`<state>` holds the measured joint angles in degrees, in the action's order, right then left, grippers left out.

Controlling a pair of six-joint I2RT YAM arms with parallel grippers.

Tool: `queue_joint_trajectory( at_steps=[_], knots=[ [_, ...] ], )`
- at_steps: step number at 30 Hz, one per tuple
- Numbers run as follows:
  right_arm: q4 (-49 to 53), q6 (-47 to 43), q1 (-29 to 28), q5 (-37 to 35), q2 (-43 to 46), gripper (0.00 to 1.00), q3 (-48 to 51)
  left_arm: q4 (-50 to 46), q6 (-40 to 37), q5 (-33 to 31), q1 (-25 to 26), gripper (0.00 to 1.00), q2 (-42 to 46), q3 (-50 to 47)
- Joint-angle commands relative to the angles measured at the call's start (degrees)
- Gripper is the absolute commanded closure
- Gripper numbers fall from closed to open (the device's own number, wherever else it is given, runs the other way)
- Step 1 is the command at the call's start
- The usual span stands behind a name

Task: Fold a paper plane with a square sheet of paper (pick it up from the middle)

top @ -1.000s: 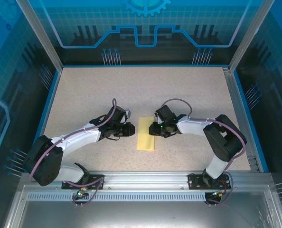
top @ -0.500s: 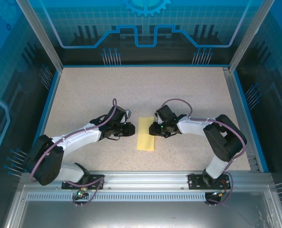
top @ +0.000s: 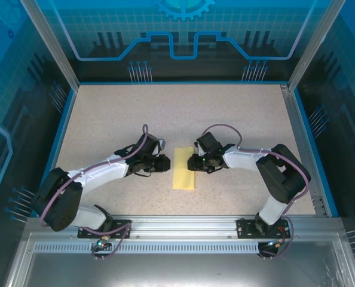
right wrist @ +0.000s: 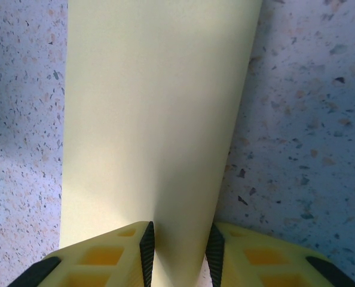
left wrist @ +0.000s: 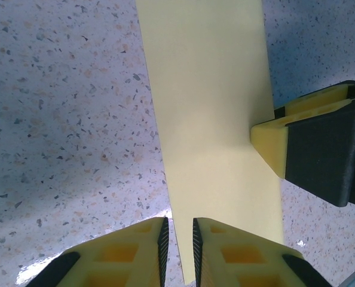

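Observation:
The square sheet of paper (top: pixel 184 169) lies flat at mid-table as a pale yellow upright strip. My left gripper (top: pixel 166 162) is at its left edge and my right gripper (top: pixel 192 161) at its upper right edge. In the left wrist view the paper (left wrist: pixel 207 89) tapers into the narrow gap of the left gripper (left wrist: pixel 177 230). One finger is over paper, the other over table, and a right fingertip (left wrist: pixel 267 140) touches the far edge. In the right wrist view the paper (right wrist: pixel 153 89) fills most of the wider gap of the right gripper (right wrist: pixel 178 236), shaded as if bulging.
The speckled tabletop (top: pixel 135 113) is bordered by a blue rim (top: pixel 64 125) and glass walls. An aluminium rail (top: pixel 183 224) carrying both arm bases runs along the near edge.
The right gripper has stayed at the paper's right edge. The left arm and the paper have stayed still.

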<state>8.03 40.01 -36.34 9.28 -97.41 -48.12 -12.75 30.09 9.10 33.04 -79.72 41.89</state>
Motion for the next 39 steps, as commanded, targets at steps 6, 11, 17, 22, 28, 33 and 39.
queue_joint_trajectory(
  at_steps=[6,11,17,22,28,33,39],
  knots=[
    [4.62,-0.75,-0.16,-1.11,-1.45,0.67,0.15,3.02,1.37,3.07,-0.47,0.78,-1.72,-0.26],
    [4.54,-0.88,-0.09,-1.02,-1.41,0.68,0.26,4.91,2.21,4.36,-0.04,0.78,-3.07,-0.25],
    [4.62,-0.99,-0.14,-1.09,-1.45,0.68,0.28,9.1,3.79,6.72,0.36,0.78,-6.38,-0.14],
    [4.64,-1.16,-0.14,-0.94,-1.57,0.68,0.21,12.26,5.41,8.8,0.68,0.79,-9.39,-0.01],
    [4.54,-1.43,-0.13,-0.84,-1.86,0.68,0.22,13.52,5.86,9.35,0.93,0.79,-11.4,0.32],
    [4.23,-1.38,-0.14,-0.67,-2.05,0.69,0.22,13.53,5.69,9.33,1.0,0.79,-12.29,0.82],
    [4.1,-1.69,-0.05,-0.32,-2.25,0.7,0.26,11.97,4.85,8.24,0.98,0.79,-11.95,1.33]
  ],
)
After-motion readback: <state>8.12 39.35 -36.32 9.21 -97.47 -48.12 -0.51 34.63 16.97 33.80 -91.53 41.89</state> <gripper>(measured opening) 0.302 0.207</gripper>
